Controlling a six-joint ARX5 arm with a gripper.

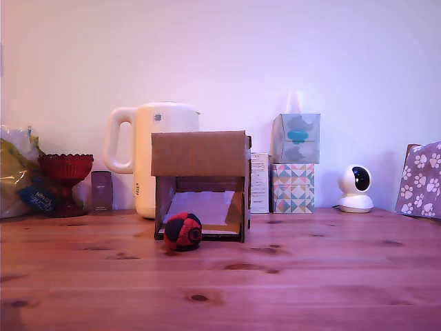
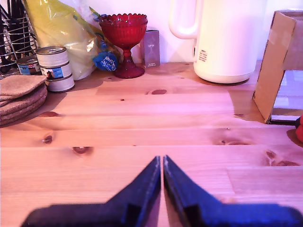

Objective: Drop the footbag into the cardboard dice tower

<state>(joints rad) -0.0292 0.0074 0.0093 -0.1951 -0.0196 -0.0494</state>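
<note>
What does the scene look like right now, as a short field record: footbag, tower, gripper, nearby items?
footbag: on the wooden table, at the tower's front opening, not held
cardboard dice tower: upright, in front of the white kettle
gripper: fingers together, empty, low over bare table
nearby: red glass goblet, stacked tins
task state: footbag not yet picked up

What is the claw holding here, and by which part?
Nothing. The claw is shut on empty air above the table; the footbag lies in front of the cardboard dice tower.

footbag [image 1: 182, 231] before dice tower [image 1: 200, 153], kettle [image 1: 155, 141] behind
</note>
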